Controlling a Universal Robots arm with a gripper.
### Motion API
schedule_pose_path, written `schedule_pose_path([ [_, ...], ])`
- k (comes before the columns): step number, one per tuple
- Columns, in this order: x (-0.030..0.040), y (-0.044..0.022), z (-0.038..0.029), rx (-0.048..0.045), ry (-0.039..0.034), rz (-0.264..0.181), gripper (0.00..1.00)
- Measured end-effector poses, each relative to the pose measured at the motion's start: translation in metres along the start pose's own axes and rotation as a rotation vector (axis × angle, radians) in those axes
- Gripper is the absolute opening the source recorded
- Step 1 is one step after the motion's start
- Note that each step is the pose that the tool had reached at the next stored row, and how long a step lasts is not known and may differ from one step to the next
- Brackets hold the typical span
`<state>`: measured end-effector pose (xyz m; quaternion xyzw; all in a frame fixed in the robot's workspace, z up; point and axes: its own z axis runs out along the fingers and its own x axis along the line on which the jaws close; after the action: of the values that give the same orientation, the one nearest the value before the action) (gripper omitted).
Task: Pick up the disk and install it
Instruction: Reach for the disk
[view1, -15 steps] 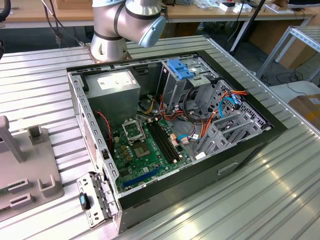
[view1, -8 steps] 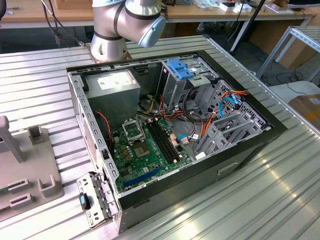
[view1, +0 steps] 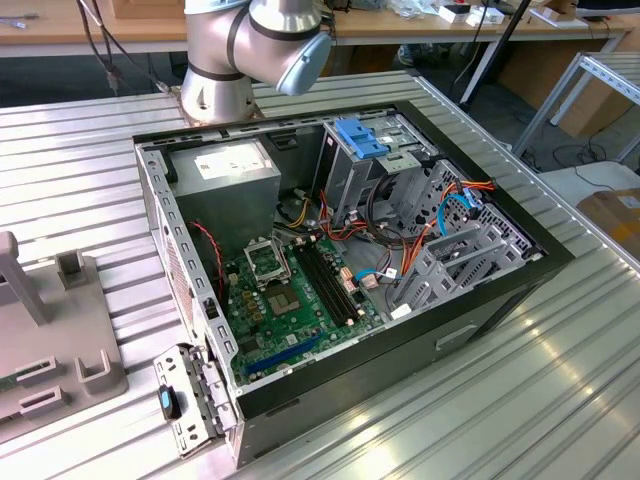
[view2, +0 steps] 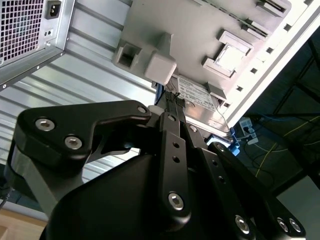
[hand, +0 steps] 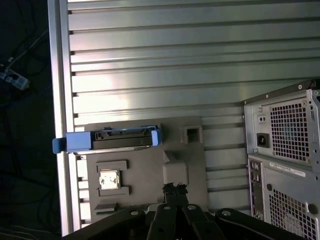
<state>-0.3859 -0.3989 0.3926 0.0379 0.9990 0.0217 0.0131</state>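
Nearest the lens in both wrist views you have the claw (hand: 174, 188): black linkage, tips clenched together, nothing between them. It hangs over the grey fixture plate (hand: 192, 165), which sits on the slatted aluminium counter (hand: 150, 60).

The disk (hand: 122, 138) is not in hand. In the first wrist view it stands on edge along the side of the plate farther from the claw, clear of the tips. From the claw it lies ahead and off towards the counter's edge rail (hand: 61, 100), on the side away from the computer case (hand: 285, 150). Its long axis runs along the counter slats, and one end of the blue carrier juts past the plate over the rail.

In the exterior view the case lies open on its side, with a light blue bracket (view1: 360, 135) seated in the drive cage. Judgement: the pick-up is not yet made and you have nothing installed.
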Motion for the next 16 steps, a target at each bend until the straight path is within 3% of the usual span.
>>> schedule_pose_path([
  [9, 0.0212, -0.0017, 0.0001, 0.0, 0.0, 0.0, 0.11],
  [16, 0.0216, -0.0016, 0.0001, 0.0, 0.0001, 0.0, 0.11],
])
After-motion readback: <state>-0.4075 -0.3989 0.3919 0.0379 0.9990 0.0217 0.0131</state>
